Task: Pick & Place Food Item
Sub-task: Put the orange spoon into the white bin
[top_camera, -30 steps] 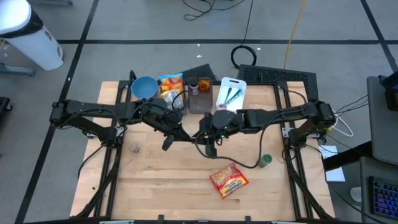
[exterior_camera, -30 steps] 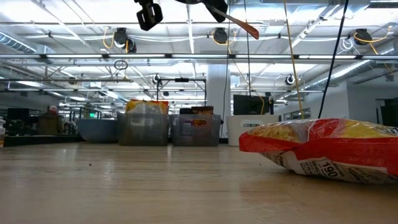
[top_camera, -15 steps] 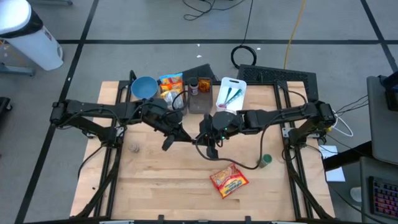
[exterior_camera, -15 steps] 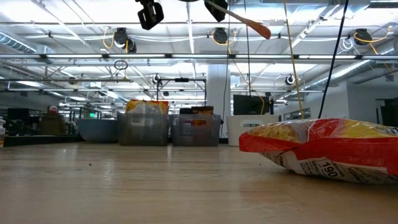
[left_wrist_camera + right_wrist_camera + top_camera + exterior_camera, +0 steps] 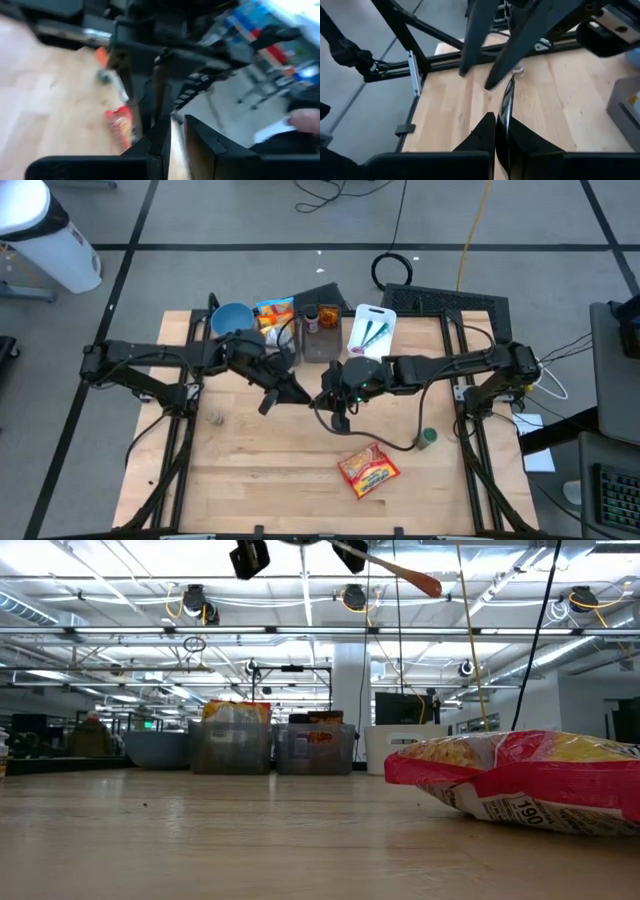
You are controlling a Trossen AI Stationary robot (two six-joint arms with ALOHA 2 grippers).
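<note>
The food item, a red and yellow packet [image 5: 368, 470] [image 5: 520, 780], lies flat on the wooden table near its front edge, and no gripper touches it. Both grippers meet high above the table's middle. My right gripper [image 5: 324, 396] [image 5: 501, 130] is shut on a thin long tool [image 5: 506, 100] with a dark slim shaft and a reddish-brown end [image 5: 428, 583]. My left gripper [image 5: 298, 392] [image 5: 482, 80] faces it with its fingers apart, at the tool's far end. My right gripper pinches the tool's slim shaft [image 5: 504, 117] between its two fingers. The fingers lie along the shaft, nearly level, coming from the table's right. The tool is lifted clear of the table and slants, with its reddish-brown end lower and toward the right. My left gripper's fingertip [image 5: 492, 84] stands beside the tool's far end; I cannot tell whether it touches.
Along the far edge stand a blue bowl [image 5: 232, 320], two clear containers [image 5: 278, 320] [image 5: 318, 335] and a white bin with utensils in it. A small green thing [image 5: 427, 437] and a dark cable [image 5: 385, 442] lie right of centre. A small object [image 5: 214, 417] lies at the left.
In the low view the tool's reddish-brown end has swung toward the table's right and the tool now lies flatter. My left gripper has turned a little, and its dark body has gone up and toward the right. The packet has stayed where it was.
</note>
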